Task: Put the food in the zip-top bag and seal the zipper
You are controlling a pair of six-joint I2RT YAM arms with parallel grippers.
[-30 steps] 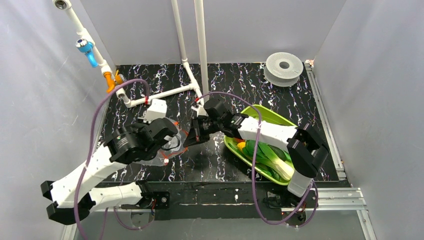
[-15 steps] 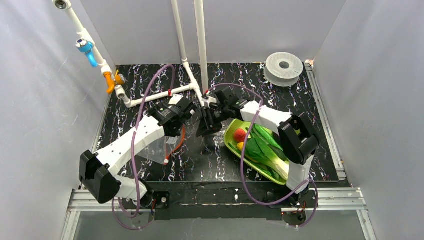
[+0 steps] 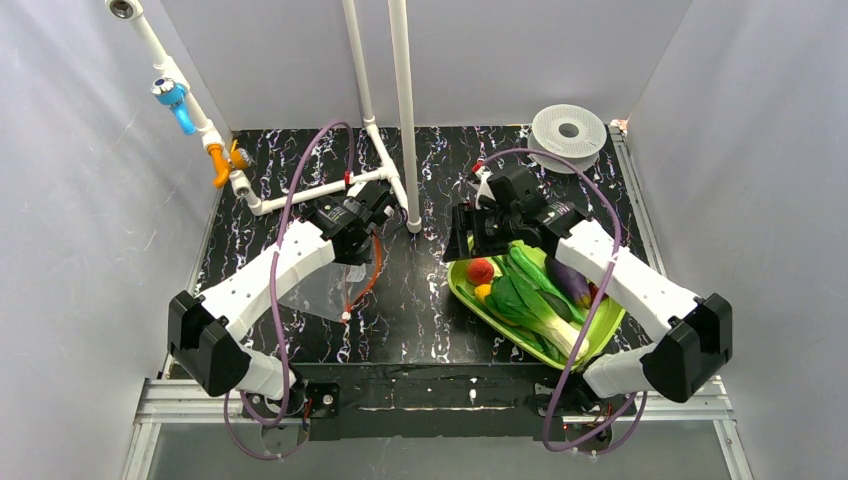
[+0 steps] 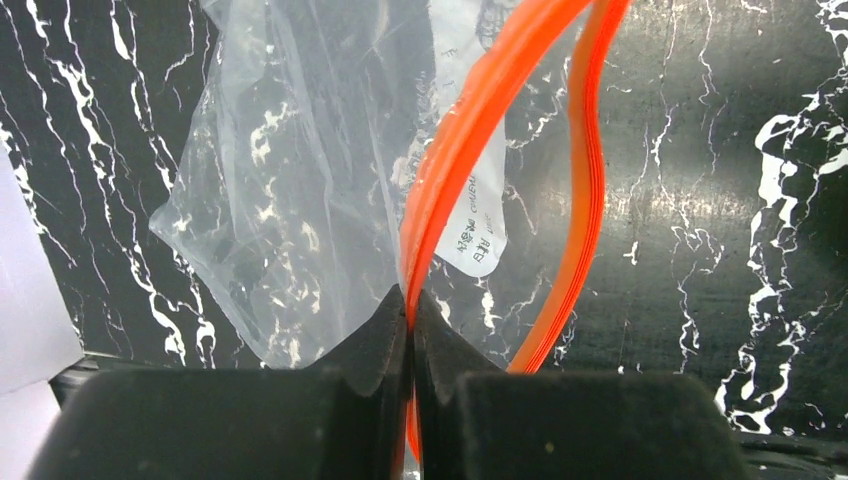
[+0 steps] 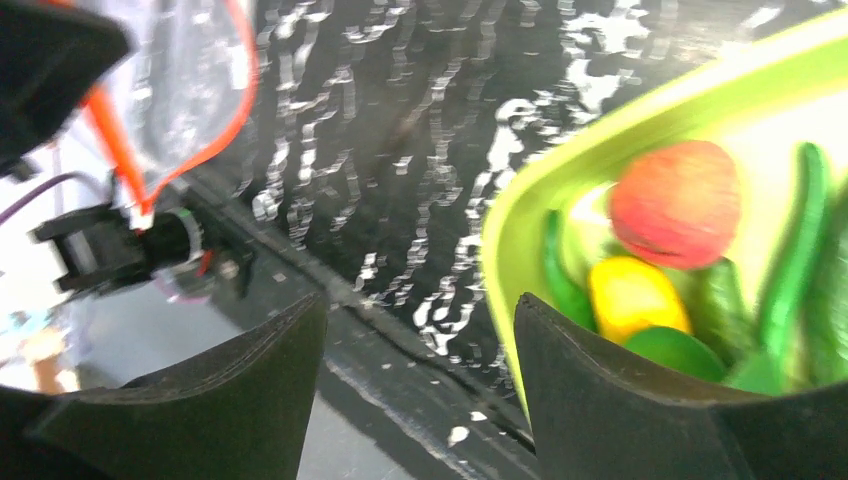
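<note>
My left gripper (image 3: 366, 224) (image 4: 410, 300) is shut on one lip of the red-orange zipper (image 4: 470, 130) and holds the clear zip-top bag (image 3: 318, 290) (image 4: 290, 180) up off the table. The zipper's other lip (image 4: 585, 200) bows away, so the mouth gapes. My right gripper (image 3: 462, 240) (image 5: 420, 300) is open and holds nothing, hovering at the left end of the lime-green tray (image 3: 603, 328) (image 5: 520, 220). The food lies in the tray: a red tomato (image 3: 481, 270) (image 5: 677, 203), a yellow piece (image 3: 483, 292) (image 5: 635, 295), a purple eggplant (image 3: 568, 280) and long green vegetables (image 3: 530, 300).
White pipes (image 3: 405, 110) rise from the table's back centre, just behind both grippers. A grey spool (image 3: 568, 132) sits at the back right. A pipe with blue and orange fittings (image 3: 175, 100) runs along the left wall. Grey walls close in three sides.
My right gripper has opened and swung right, from the bag's mouth to the tray's left end. My left arm has lowered the bag by its zipper toward the centre.
</note>
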